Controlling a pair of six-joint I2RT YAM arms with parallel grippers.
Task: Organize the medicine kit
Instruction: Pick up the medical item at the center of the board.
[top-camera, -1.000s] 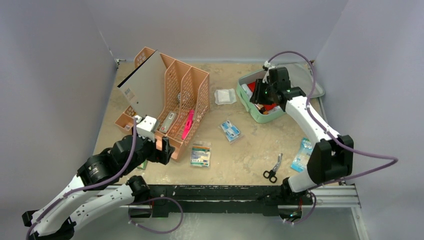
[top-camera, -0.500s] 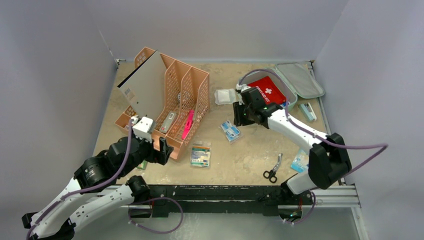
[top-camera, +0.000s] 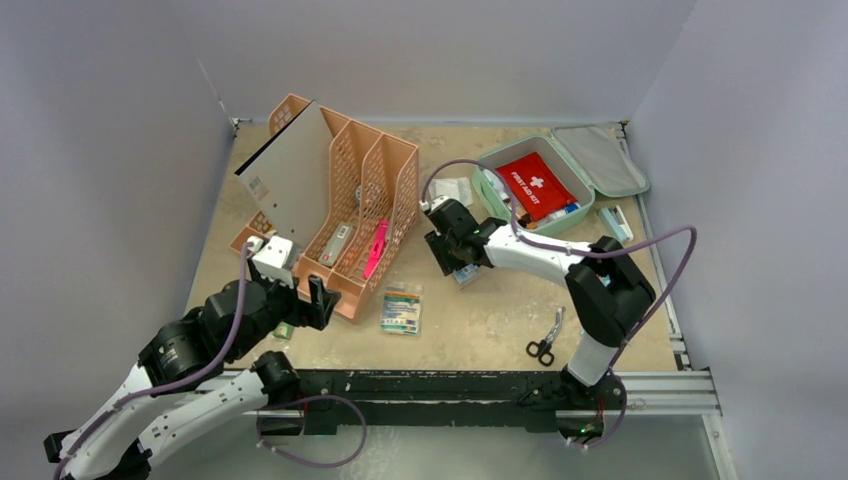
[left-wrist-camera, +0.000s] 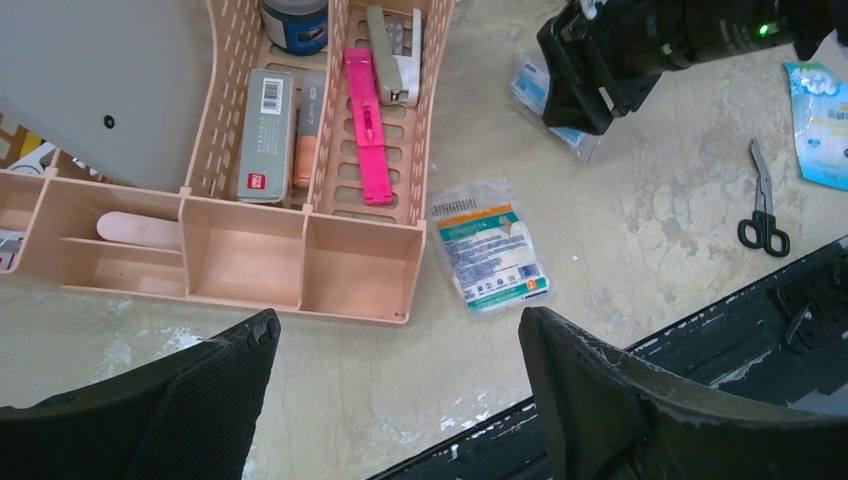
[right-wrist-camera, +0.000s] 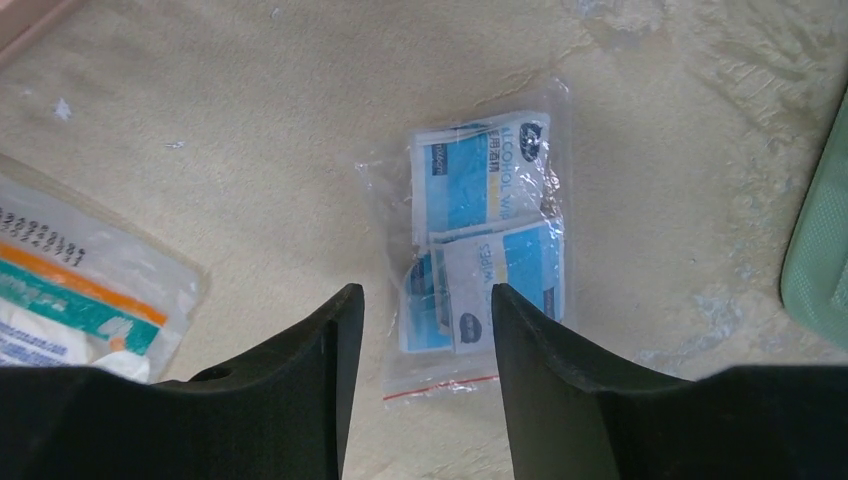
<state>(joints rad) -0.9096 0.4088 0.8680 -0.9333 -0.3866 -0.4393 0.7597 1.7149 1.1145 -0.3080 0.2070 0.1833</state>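
Note:
The medicine kit (top-camera: 505, 150) is a mint-green case at the back right, its grey-lined lid (top-camera: 600, 160) folded open. A red first-aid pouch (top-camera: 535, 185) lies inside it. Left of the kit, my right gripper (top-camera: 447, 250) hangs low over a clear bag of blue alcohol wipes (right-wrist-camera: 485, 240). Its jaws are open (right-wrist-camera: 425, 300) and straddle the bag's near end, with nothing gripped. The kit's green edge (right-wrist-camera: 820, 260) shows at the right of that view. My left gripper (left-wrist-camera: 395, 325) is wide open and empty above the table, just in front of the orange rack.
The orange mesh rack (top-camera: 340, 200) holds a pink item, boxes and a grey board. A gauze packet (top-camera: 401, 308) lies in front of it. Scissors (top-camera: 545, 340) are near the front edge. A white pouch (top-camera: 455, 188) and a small box (top-camera: 613, 222) flank the kit.
My right gripper left the kit, swung left and came down over the wipes bag, its jaws spreading wider. The red pouch now lies uncovered in the kit. The left arm barely shifted.

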